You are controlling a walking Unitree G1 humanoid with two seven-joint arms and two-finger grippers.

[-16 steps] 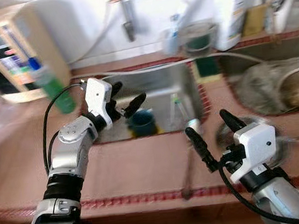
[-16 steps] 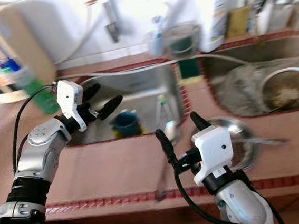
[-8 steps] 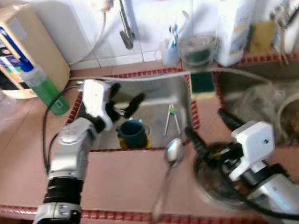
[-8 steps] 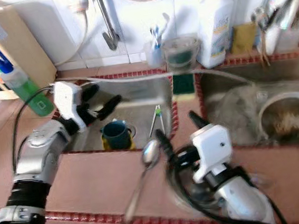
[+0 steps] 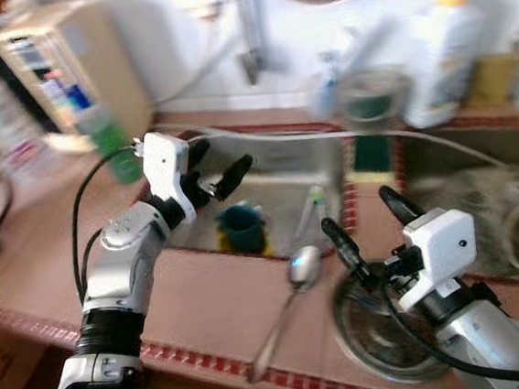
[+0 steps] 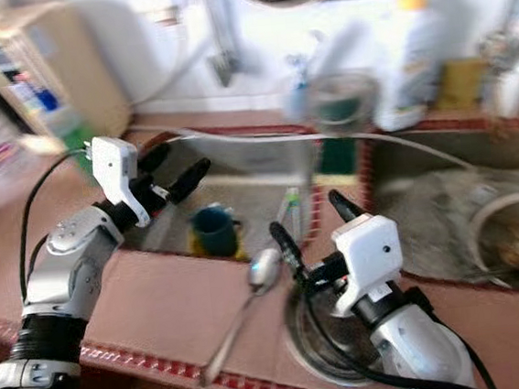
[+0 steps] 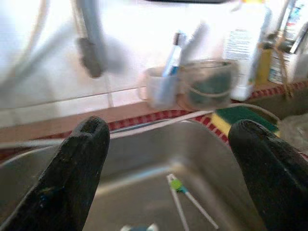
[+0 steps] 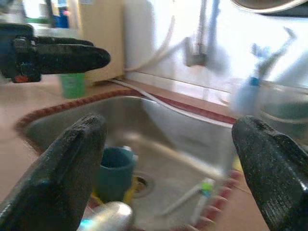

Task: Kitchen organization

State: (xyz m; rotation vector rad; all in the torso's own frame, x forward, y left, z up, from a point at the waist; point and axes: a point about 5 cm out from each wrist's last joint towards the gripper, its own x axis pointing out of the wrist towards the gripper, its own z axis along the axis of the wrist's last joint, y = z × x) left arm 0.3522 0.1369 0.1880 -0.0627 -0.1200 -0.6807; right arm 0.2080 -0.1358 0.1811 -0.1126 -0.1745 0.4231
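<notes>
- My left gripper (image 5: 213,169) hangs over the near-left part of the steel sink (image 5: 274,152), fingers spread wide and empty.
- Below and just to the right of it, a teal mug (image 5: 242,227) stands on the sink floor on something yellow; what looks like a toothbrush (image 5: 309,210) lies a little further right in the basin.
- I judge nothing is sorted yet: mug and toothbrush are both in the sink, and neither gripper carries anything.
- A large metal spoon (image 5: 283,310) lies on the tiled counter (image 5: 205,296) between my two arms, its bowl just beside the lower finger of my right gripper (image 5: 364,230), its handle running out to the counter edge.
- My right gripper is spread open too, poised above the rim of a round metal dish (image 5: 383,334) that sits on the counter beneath the wrist.
- Beyond it, the second basin (image 5: 480,192) holds what looks like more dirty dishes, too blurred to name.
- Along the back ledge stand a green soap bottle (image 5: 112,146), a cup with toothbrushes (image 7: 161,86), a clear tub (image 7: 208,84) and a white detergent bottle (image 5: 448,48); a sponge (image 7: 240,118) rests on the divider.
- Most of the tidying is left, I reckon.
</notes>
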